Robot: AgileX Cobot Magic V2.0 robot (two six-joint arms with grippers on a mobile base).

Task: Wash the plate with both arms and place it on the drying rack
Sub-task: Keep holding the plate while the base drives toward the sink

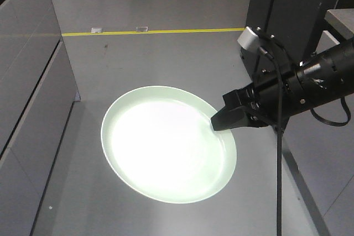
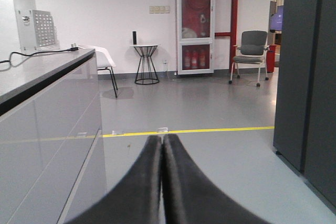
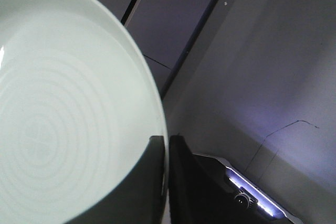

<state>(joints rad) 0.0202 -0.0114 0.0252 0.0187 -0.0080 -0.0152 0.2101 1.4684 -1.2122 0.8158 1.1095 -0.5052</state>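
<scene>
The pale mint-green plate (image 1: 166, 145) hangs in the air over the grey floor, its face up toward the front camera. My right gripper (image 1: 217, 125) comes in from the right and is shut on the plate's right rim. In the right wrist view the plate (image 3: 58, 114) fills the left side, its rim pinched at the right gripper (image 3: 167, 141) between the two black fingers. My left gripper (image 2: 162, 139) is shut with nothing in it, fingers pressed together, pointing along the floor. The left arm does not show in the front view. The drying rack is out of view.
Grey cabinets (image 1: 27, 81) and a countertop (image 2: 37, 72) run along the left. A dark cabinet (image 1: 287, 4) stands at the right. A yellow floor line (image 1: 155, 31) crosses ahead. Far off are a chair (image 2: 251, 56) and a small black table (image 2: 146, 64).
</scene>
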